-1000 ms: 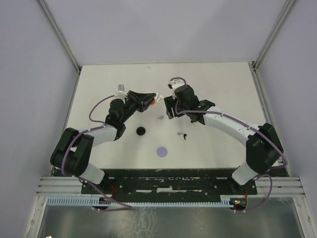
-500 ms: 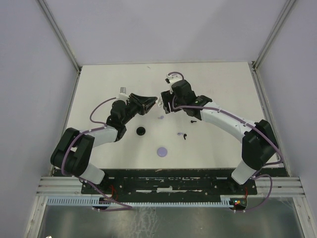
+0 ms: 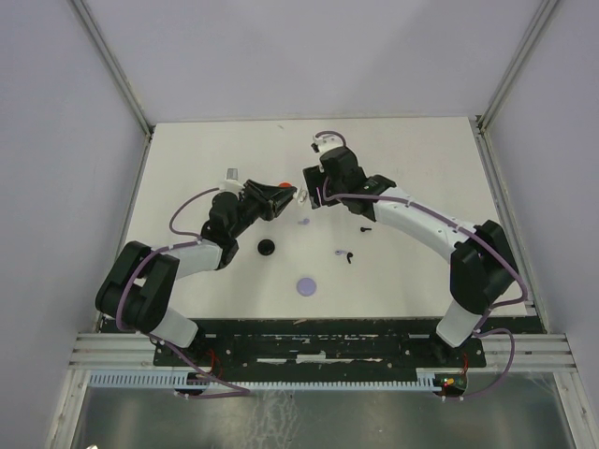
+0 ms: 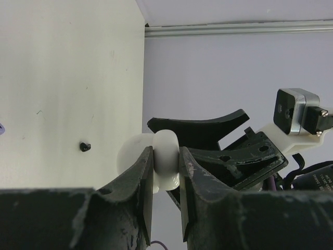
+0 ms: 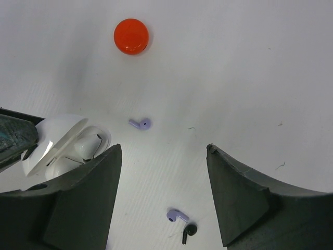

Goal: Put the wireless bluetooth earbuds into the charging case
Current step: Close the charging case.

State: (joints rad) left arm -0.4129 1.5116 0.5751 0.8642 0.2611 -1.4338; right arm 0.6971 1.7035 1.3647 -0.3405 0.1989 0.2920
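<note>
The white table (image 3: pixel 412 271) is shown with both arms reaching toward its middle, somewhat nearer the far edge. The left gripper (image 3: pixel 277 198) is clenched on the white charging case (image 5: pixel 57 140), which is held off the surface with its lid open. The right gripper (image 5: pixel 160 151) is released and empty, its jaws spread just beside the case.

A red disc (image 5: pixel 131 36) lies beyond the case toward the far edge. A black disc (image 3: pixel 267 247) and a lavender disc (image 3: pixel 307 285) lie nearer the near edge.

Two white buds appear to be seated in the case. A lavender earbud (image 5: pixel 141 124) lies on the table below the open jaws. A second lavender earbud (image 5: pixel 177 215) and a black earbud (image 5: pixel 189 233) lie close together farther off.

The step in hand is judged to be the pick-up of a loose bud. A descent over the nearest lavender earbud is called for, with the jaws narrowed on so small a part.
</note>
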